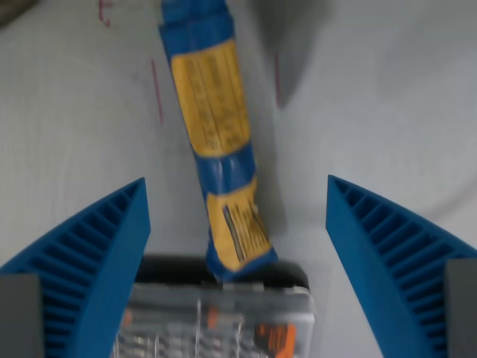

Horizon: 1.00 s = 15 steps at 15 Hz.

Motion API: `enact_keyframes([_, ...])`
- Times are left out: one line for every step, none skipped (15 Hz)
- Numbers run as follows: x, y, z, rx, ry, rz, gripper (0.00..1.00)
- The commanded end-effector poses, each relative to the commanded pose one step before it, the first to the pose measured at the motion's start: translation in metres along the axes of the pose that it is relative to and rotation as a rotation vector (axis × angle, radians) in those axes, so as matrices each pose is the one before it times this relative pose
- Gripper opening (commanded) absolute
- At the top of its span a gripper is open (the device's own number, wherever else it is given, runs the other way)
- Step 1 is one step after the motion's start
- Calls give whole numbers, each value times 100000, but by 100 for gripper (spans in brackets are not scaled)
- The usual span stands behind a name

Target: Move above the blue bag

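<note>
A long blue bag (216,134) with yellow label panels lies on the white surface, running from the top of the wrist view down to its centre. Its lower end rests against a calculator (216,321). My gripper (237,195) is open, with one blue ribbed finger (97,246) at the wrist view's left and the other at the wrist view's right. The bag lies between the two fingers, closer to the left one, and neither finger touches it. The picture is blurred.
A grey calculator with a dark top edge and an orange key sits at the bottom centre. Thin red marks (156,89) are drawn on the white surface. A dark shadow (298,45) falls at the top right.
</note>
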State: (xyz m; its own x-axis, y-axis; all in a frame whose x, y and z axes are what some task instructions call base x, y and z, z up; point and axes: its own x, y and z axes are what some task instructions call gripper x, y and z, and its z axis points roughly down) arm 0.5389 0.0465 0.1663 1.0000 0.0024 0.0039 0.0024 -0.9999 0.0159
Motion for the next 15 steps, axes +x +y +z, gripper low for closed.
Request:
enact_keyframes([1316,-561,838,-6878,-1142,-9741,100])
enact_keyframes([211,-118,276,92,64,-57,100])
enact_keyframes([188,-101,248,37,-135,117,100])
enact_keyframes([164,-86,219,-22,-110,59,100])
enact_keyframes([143,-72,187,-109,176,106,100])
enact_keyframes([122,-63,160,-85,173,372,100])
enact_keyframes([103,-58,136,-130,150,403,100])
enact_keyframes([86,-53,116,-72,178,211,100])
enact_keyframes([70,-47,100,-1,128,226,100])
enact_keyframes([57,-38,86,-3,124,166,100])
enact_keyframes([46,-29,71,71,53,257,100])
enact_keyframes([34,-21,57,87,66,249,100])
enact_keyframes([25,-16,44,99,72,250,100])
enact_keyframes([20,-14,32,72,4,222,100])
enact_keyframes([0,0,0,0,0,0,100])
